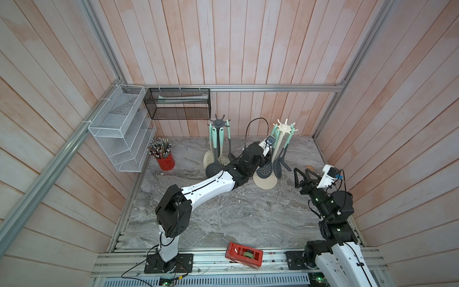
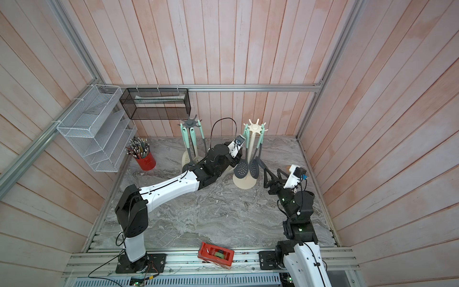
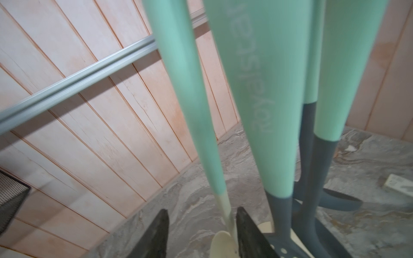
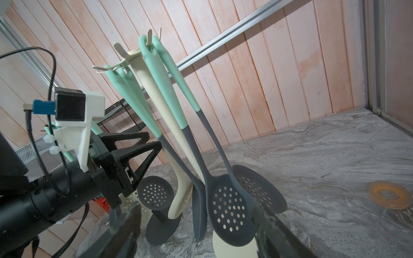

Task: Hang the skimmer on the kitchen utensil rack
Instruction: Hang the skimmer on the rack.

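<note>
Skimmer: mint-handled, cream-necked skimmer hangs from a hook of the cream plastic utensil rack, beside dark grey utensils.
Left gripper: jaws parted around the skimmer's neck, not clamping.
Right gripper: wide, empty, near the rack.

Hanging utensils are crowding the cream rack; the left arm is filling the gap between it and the dark rack; bare tabletop is lying open in front of both; the tape dispenser is sitting at its near edge.
</note>
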Controlling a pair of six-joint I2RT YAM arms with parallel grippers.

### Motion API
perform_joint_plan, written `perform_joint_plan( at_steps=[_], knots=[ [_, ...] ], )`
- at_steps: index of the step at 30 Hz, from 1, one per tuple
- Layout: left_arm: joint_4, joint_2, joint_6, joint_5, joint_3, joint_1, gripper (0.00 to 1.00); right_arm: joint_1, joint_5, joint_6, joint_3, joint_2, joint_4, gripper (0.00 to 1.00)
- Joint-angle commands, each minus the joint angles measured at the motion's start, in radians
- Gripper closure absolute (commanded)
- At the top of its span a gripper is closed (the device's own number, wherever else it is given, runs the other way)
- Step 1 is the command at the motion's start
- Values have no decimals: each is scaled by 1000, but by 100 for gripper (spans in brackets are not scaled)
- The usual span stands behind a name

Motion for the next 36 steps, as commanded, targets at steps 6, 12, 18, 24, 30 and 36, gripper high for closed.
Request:
perform_joint_plan(
  at_steps=[6, 12, 18, 24, 30, 36],
  knots=[
    [5, -32, -17, -51, -51, -3, 38, -8, -16, 16, -17, -3, 22, 21],
    [-36, -101, -72, -79, -113, 6, 27, -11, -20, 21, 1, 44, 5, 21],
    [-69, -216, -166, 0, -193, 16, 21, -31, 2, 28, 23, 150, 0, 20],
    [-44, -432, -274, 123, -336, 55, 20, -108, 53, 61, 16, 175, 37, 20],
    [9, -710, -458, 98, -573, 206, 18, -219, 78, 86, -27, 257, 142, 19],
    [50, -904, -605, -22, -829, 462, 12, -289, 126, 76, -44, 384, 269, 18]
  ],
)
